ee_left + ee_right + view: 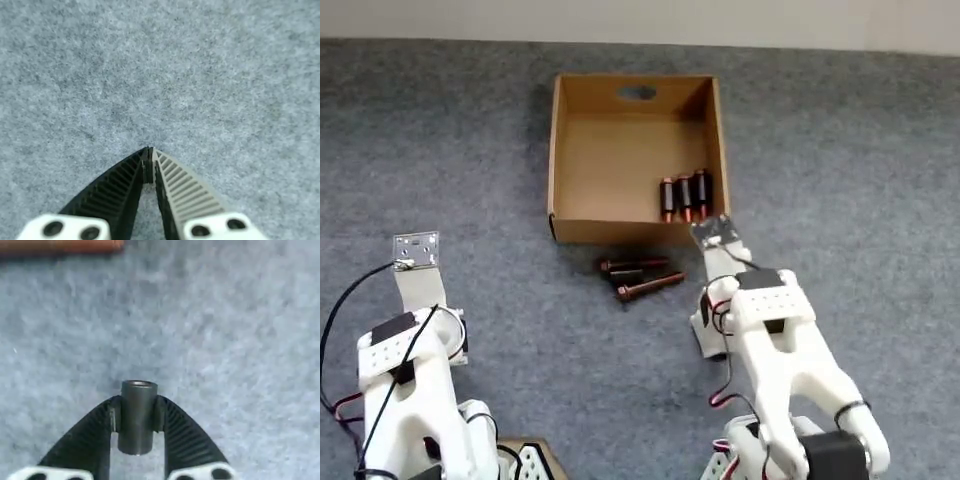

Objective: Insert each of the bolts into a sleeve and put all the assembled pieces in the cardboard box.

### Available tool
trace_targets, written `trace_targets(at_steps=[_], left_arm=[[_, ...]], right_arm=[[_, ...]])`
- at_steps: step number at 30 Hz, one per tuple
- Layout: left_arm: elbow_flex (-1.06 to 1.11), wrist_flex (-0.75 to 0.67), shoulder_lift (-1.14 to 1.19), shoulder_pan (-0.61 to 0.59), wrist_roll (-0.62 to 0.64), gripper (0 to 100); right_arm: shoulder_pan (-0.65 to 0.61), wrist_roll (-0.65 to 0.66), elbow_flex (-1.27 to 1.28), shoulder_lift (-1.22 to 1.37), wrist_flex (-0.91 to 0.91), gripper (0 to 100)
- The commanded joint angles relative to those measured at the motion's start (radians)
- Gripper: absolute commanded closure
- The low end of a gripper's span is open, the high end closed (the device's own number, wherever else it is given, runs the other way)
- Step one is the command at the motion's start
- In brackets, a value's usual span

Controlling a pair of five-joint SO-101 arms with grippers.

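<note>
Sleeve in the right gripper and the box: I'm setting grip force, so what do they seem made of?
The sleeve looks like dark metal: smooth, dull sheen, hollow bore. The cardboard box looks like plain brown card, matte, with a cut handle hole.

Light is soft & even from overhead, bright w/o hot spots across the surface. Shadows are short and faint: a thin dark line under the bolts and a darker patch beneath the right arm. The box inside is evenly lit. The metal plates on the arms glint pale. In the right wrist view the sleeve rim has a dull sheen, and the fingers shade the surface btw them.
</note>
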Motion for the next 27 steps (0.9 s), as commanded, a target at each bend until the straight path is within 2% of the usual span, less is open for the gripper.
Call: trace_targets(at_steps=[1, 3, 12, 14, 16, 18, 24, 27], left_arm=[[-0.028, -0.014, -0.004, -0.01, 0.003, 98], [-0.028, -0.014, -0.004, -0.01, 0.003, 98], [-0.028, -0.014, -0.004, -0.01, 0.003, 98], [-0.028, -0.014, -0.004, -0.01, 0.003, 98], [-0.028, -0.014, -0.004, -0.01, 0.003, 98], [-0.028, -0.014, -0.004, -0.01, 0.003, 98], [-0.027, -0.014, -0.004, -0.01, 0.003, 98], [-0.027, -0.014, -0.002, 0.004, 0.003, 97]], right_arm=[[0.01, 0.017, -0.01, 0.076, -0.01, 91.6], [0.007, 0.017, -0.021, 0.116, -0.013, 88.9], [0.008, 0.02, -0.035, 0.134, -0.008, 89.1], [0.008, 0.02, -0.035, 0.134, -0.008, 91.6], [0.01, 0.02, -0.038, 0.13, -0.008, 98.5], [0.01, 0.02, -0.039, 0.09, -0.005, 98.7], [0.01, 0.018, -0.079, -0.303, 0.154, 99.4], [0.007, 0.014, -0.07, -0.562, 0.16, 99.4]])
